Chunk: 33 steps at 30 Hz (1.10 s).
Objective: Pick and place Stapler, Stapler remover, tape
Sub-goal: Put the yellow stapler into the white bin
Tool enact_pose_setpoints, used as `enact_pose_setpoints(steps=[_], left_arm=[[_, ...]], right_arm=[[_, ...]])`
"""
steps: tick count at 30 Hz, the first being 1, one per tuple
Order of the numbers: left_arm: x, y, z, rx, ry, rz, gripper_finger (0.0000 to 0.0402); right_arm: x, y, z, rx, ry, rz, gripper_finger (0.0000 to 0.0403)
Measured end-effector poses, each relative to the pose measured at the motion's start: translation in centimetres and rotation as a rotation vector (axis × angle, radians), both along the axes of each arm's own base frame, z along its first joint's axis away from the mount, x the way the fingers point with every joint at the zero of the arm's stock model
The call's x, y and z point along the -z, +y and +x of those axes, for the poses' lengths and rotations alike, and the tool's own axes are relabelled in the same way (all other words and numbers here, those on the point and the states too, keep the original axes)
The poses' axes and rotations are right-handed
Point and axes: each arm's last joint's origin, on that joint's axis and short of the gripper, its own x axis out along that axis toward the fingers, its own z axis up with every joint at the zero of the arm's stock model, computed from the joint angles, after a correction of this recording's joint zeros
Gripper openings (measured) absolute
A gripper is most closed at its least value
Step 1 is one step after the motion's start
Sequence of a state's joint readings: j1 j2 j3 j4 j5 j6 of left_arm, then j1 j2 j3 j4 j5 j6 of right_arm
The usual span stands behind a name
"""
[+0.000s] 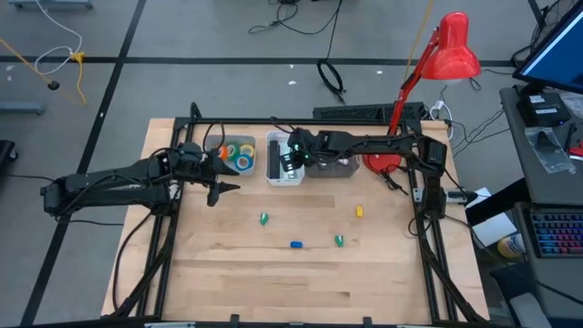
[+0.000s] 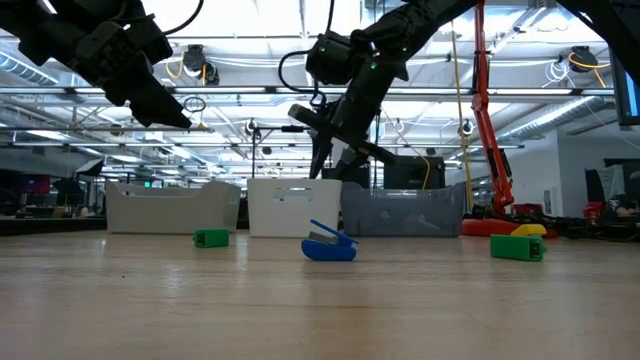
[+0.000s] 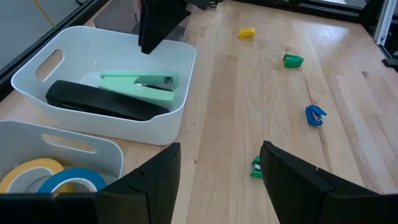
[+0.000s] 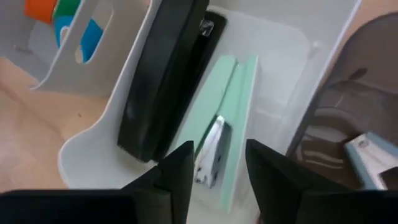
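Observation:
A black stapler [image 4: 165, 74] and a mint-green stapler [image 4: 233, 118] lie side by side on the floor of a white bin [image 1: 273, 173]. My right gripper [image 4: 217, 180] hangs open above them, clear of the bin's rim in the low view [image 2: 322, 140]. Beside it, a light grey bin [image 3: 93, 146] holds the tape rolls: yellow [image 3: 28, 171], blue [image 3: 68, 180], orange [image 4: 40, 7] and green [image 4: 65, 6]. Staple removers lie on the bare table: yellow [image 1: 359, 210], blue [image 1: 296, 244] and two green [image 1: 263, 219] [image 1: 339, 240]. My left gripper [image 3: 217, 180] waits open above the table near the tape bin.
A grey bin [image 1: 344, 167] stands to the right of the stapler bin. A red desk lamp [image 1: 451, 50] rises at the far right corner. Black frame rails [image 1: 428, 246] run along the table's sides. Bare wood lies between the removers and the near edge.

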State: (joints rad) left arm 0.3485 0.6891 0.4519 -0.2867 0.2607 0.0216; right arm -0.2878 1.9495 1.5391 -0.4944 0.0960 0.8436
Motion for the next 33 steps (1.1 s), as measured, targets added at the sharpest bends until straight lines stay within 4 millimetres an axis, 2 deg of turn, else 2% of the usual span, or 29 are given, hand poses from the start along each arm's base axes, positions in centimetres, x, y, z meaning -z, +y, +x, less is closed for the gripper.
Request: enact_pose_setpoints(steps=[6,10,15,22,26,30,33], left_arm=[[0.0,0.0,0.0,-0.002,0.000,-0.003,0.0218],[0.0,0.0,0.0,-0.022,-0.003,-0.045,0.0218],[0.0,-0.1,0.0,-0.015,-0.008,-0.089,0.0218],[0.0,-0.1,0.0,-0.041,-0.010,-0.146,0.0218],[0.0,-0.1,0.0,-0.061,-0.011,-0.185,0.0218],[0.0,-0.1,0.0,-0.087,-0.014,-0.229,0.0218],[0.0,-0.1,0.0,-0.105,-0.017,-0.263,0.0218]], right_arm=[[-0.1,-0.1,0.2,-0.033,-0.010,-0.034,0.0132],[-1.1,0.8,0.0,-0.221,-0.025,-0.023,0.0132],[-2.8,4.6,-0.9,-0.510,0.006,0.019,0.0132],[-4.9,10.3,-3.2,-0.757,0.137,-0.003,0.0132],[-5.5,12.9,-5.1,-0.822,0.285,-0.037,0.0132],[-6.2,14.7,-8.0,-0.846,0.492,-0.114,0.0132],[-6.1,15.8,-10.4,-0.824,0.574,-0.137,0.0132]])
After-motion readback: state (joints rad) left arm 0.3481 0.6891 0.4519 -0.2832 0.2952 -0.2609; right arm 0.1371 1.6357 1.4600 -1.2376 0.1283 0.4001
